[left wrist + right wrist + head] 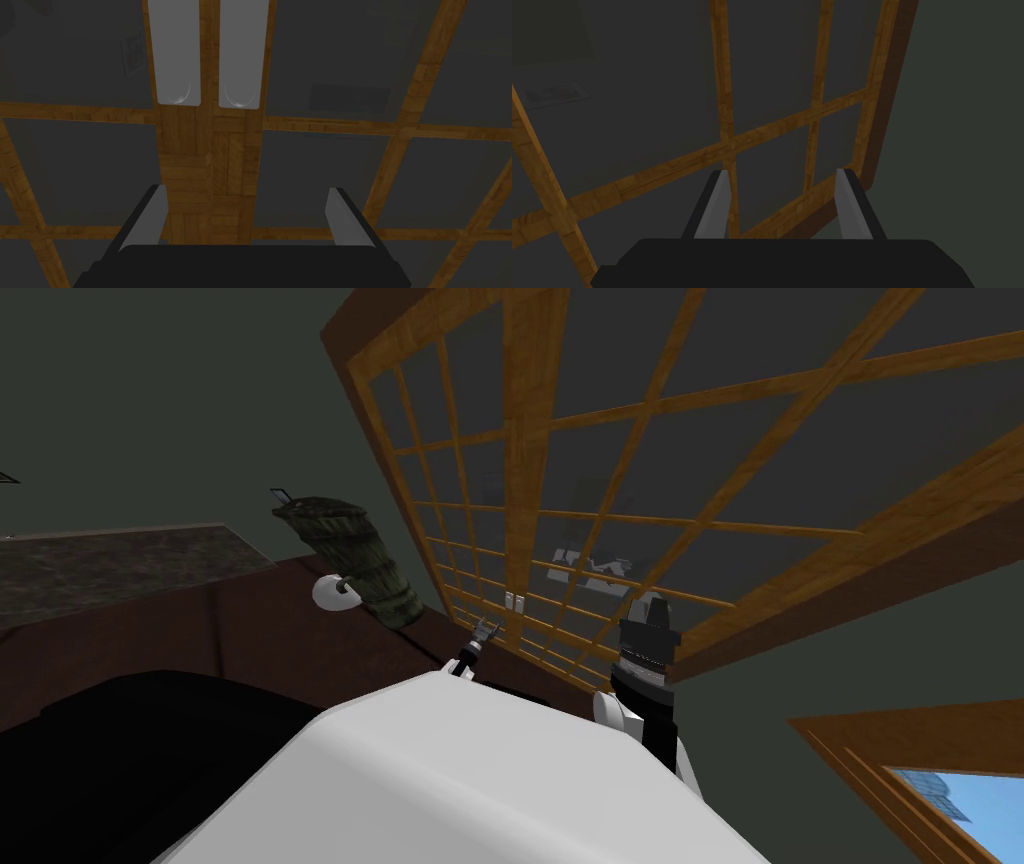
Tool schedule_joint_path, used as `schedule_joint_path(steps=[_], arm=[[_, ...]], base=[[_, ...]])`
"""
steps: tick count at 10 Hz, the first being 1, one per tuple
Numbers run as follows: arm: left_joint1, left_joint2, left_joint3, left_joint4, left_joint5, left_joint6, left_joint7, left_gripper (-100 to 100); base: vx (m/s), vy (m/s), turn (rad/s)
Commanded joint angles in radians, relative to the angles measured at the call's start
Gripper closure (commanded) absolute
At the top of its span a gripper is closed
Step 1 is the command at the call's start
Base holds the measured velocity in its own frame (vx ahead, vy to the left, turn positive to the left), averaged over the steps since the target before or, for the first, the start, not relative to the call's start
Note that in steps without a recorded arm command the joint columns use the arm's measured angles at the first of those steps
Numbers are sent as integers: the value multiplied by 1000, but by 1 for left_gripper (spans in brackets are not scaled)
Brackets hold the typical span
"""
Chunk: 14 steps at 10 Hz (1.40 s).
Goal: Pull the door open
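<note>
Glazed wood-lattice double door [210, 165] looked closed. Its pair of grey handles [179, 50] sat on the meeting stiles. Left hand [247, 190] was released, fingers spread, and faced the stiles just short of the handles, probably lining up to grip one. Right hand [782, 172] was also released, well away from the handles near the door's outer frame, apparently parked clear.

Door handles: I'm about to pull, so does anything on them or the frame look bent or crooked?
Nothing stands out. Both grey handles sit straight and level either side of the centre seam of the wooden door.
</note>
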Motion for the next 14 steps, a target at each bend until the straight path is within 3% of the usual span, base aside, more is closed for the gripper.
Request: schedule_joint_path(steps=[1,2,3,4,5,7,8,9,14], arm=[[-7,-15,1,22,-17,-3,-32,-100],[-14,-22,2,35,-23,-5,-44,-100],[-12,-16,3,31,-18,-6,-35,-100],[3,11,9,51,0,-7,-43,-100],[3,11,9,51,0,-7,-43,-100],[20,45,18,75,28,-7,-51,-100],[24,53,20,81,34,-7,-53,-100],[36,75,27,101,57,-7,-59,-100],[66,136,45,160,132,-8,-81,-100]], base=[[174,5,-15],[166,21,-10],[71,11,-3],[-75,-44,-18],[-118,-37,3],[-133,-41,-24],[-128,-17,-10],[-133,-22,-34],[-114,-3,-26]])
